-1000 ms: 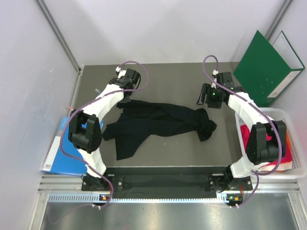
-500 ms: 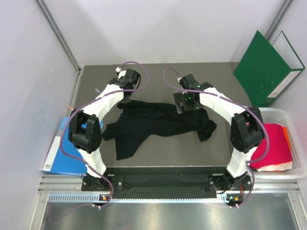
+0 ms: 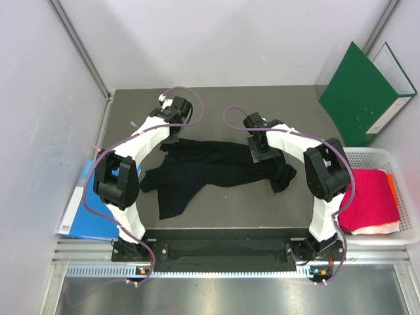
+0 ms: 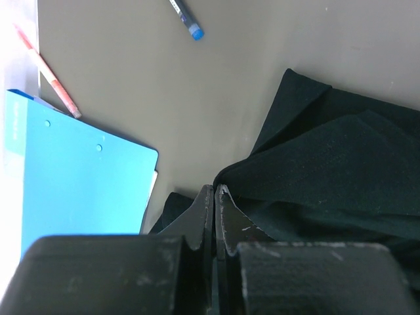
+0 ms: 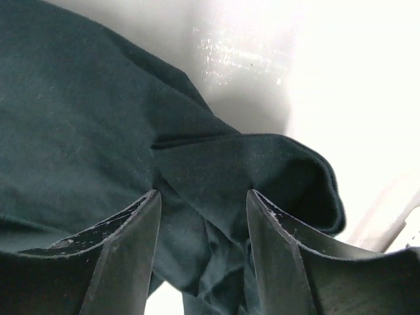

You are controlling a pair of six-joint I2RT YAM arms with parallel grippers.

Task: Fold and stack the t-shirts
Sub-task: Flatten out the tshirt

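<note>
A black t-shirt [image 3: 210, 167] lies crumpled across the middle of the tabletop [image 3: 216, 105], not yet folded. Its far-left edge lies below the clenched left fingers [image 4: 209, 210], which hold nothing. The right fingers [image 5: 125, 243] are spread and set astride a bunched fold at the right end, likely to be grasped and drawn flat. A magenta t-shirt [image 3: 371, 197] is stored in the basket [image 3: 377, 153] at right.

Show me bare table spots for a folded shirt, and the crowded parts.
Free: the far strip of table between the black t-shirt and the back wall; the near strip between the shirt and the base rail. Crowded: the middle, where the shirt sprawls under the left gripper and right gripper; the basket holds the magenta shirt.
</note>
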